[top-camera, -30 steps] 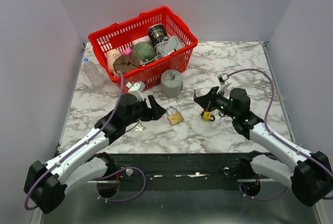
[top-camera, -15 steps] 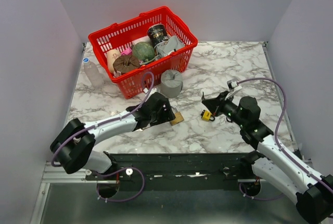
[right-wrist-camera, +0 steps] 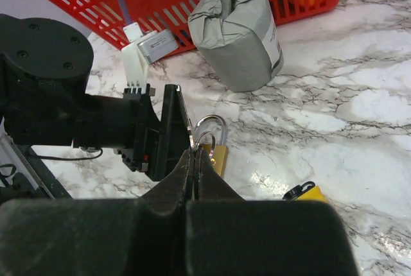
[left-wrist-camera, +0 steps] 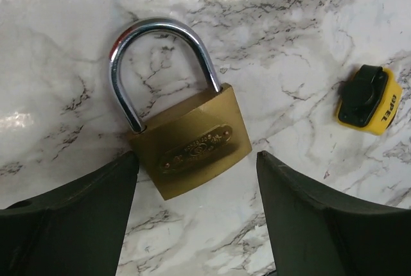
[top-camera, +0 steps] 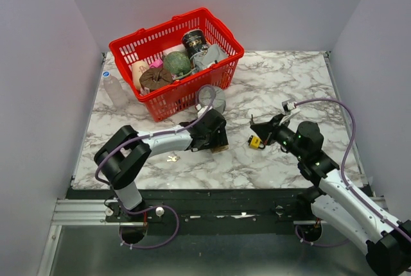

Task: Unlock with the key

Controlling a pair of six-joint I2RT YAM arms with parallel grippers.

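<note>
Starting with the top external view: the left end effector [top-camera: 217, 138] is lowered over the brass padlock [top-camera: 221, 148], which lies flat on the marble surface [top-camera: 282, 83] in front of the red basket [top-camera: 226, 34]. A small silvery item [top-camera: 172, 158] near the left arm is probably another key, though it is too small to confirm. The right end effector [top-camera: 255, 126] hovers well above a yellow-and-black fob [top-camera: 255, 141].

Left wrist view: the left end effector [left-wrist-camera: 196, 180] is spread wide, with one finger on each side of the padlock [left-wrist-camera: 192, 151] body. Neither finger presses on it. Both shackle legs are seated in the body, so the lock is judged closed. The oval stamp on the body cannot be read. The yellow fob [left-wrist-camera: 369, 99] carries the lettering "OPEL".

Right wrist view: the right end effector [right-wrist-camera: 194, 155] is fully closed. The key is pinched at its tips. The padlock [right-wrist-camera: 219, 158] lies beyond it, beside the left arm.

Status: the key is already picked up. The remaining steps are to clamp the lock body, bring the key to it, insert it and turn it.
</note>
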